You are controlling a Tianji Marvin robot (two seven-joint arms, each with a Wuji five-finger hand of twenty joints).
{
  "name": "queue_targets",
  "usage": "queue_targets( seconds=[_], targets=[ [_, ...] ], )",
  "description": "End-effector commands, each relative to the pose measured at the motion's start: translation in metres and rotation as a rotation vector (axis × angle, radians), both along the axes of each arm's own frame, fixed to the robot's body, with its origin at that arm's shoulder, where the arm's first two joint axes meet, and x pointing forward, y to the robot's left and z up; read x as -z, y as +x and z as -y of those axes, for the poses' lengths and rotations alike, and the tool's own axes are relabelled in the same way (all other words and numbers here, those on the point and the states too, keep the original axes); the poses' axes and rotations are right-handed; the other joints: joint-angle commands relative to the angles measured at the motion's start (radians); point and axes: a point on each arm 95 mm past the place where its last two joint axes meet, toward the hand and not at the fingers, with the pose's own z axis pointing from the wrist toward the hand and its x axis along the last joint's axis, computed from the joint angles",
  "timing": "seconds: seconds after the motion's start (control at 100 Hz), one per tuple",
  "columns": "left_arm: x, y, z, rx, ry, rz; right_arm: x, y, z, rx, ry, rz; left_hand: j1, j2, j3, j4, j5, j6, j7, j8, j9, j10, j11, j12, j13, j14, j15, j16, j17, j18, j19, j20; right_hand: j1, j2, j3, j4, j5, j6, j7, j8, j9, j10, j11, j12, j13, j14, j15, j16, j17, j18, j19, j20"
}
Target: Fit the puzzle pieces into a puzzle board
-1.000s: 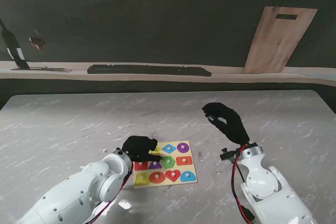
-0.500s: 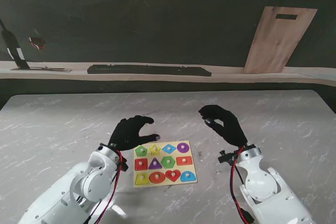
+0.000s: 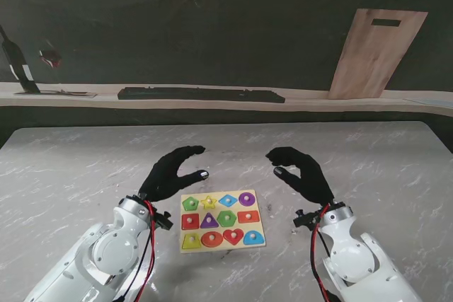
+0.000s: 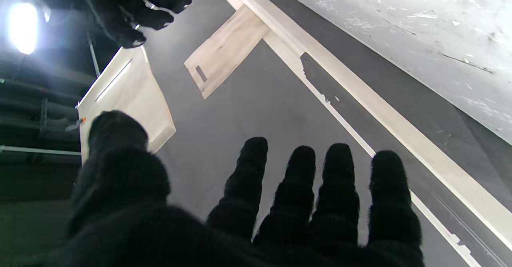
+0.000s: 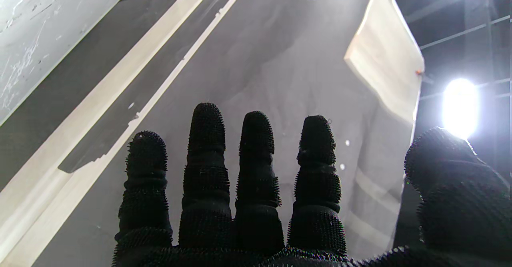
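Left hand [image 3: 172,172] lifted off puzzle board [image 3: 222,219], fingers spread, empty. Right hand [image 3: 301,170] also open, still above the table. Board lies between hands, nearer me; all pieces seated; task likely finished.

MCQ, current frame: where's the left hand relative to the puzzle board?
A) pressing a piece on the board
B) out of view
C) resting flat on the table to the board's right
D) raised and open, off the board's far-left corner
D: in the stand's view the left hand is open with fingers spread and holds nothing, off the far-left corner of the puzzle board.
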Motion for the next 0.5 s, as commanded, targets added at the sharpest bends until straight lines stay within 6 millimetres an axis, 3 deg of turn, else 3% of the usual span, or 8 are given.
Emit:
queue_targets(
  seconds=[0.0, 0.29, 0.49],
  targets=[
    [0.001, -0.003, 0.0, 0.015, -0.044, -0.007, 0.001, -0.005, -0.001, 0.002, 0.003, 0.007, -0.007, -0.014, 0.003, 0.049, 0.01, -0.036, -0.033, -0.014, -0.021, -0.02, -0.029, -0.021, -0.037, -0.032, -0.038, -0.022, -0.027, -0.001, -0.038, -0.025, 0.002, 0.001, -0.004, 0.026, -0.033, 0.011, -0.005, -0.01, -0.004, -0.006, 0.002, 0.003, -0.001, -0.012, -0.009, -0.001, 0.002, 0.006, 0.012, 0.008],
    [-0.003, -0.008, -0.007, 0.065, -0.133, -0.014, -0.006, -0.015, 0.0, -0.014, -0.047, 0.074, 0.005, -0.037, 0.007, 0.054, 0.033, -0.058, -0.056, -0.01, -0.016, -0.027, -0.066, -0.033, -0.026, -0.042, -0.086, -0.037, -0.018, -0.015, -0.107, -0.028, -0.017, -0.042, 0.025, 0.026, -0.12, 0.066, -0.057, -0.036, -0.088, -0.007, -0.034, -0.015, -0.044, -0.015, -0.048, -0.021, -0.003, -0.004, 0.005, 0.006],
    [-0.004, -0.015, -0.016, 0.045, -0.164, -0.022, -0.008, -0.019, -0.001, -0.025, -0.066, 0.09, 0.009, -0.038, 0.008, 0.053, 0.037, -0.068, -0.062, -0.007, -0.009, -0.033, -0.077, -0.037, -0.015, -0.041, -0.096, -0.036, -0.008, -0.012, -0.123, -0.021, -0.026, -0.055, 0.033, 0.024, -0.127, 0.068, -0.058, -0.036, -0.095, -0.008, -0.036, -0.018, -0.044, -0.016, -0.057, -0.026, -0.005, -0.003, 0.002, 0.006]
  ],
)
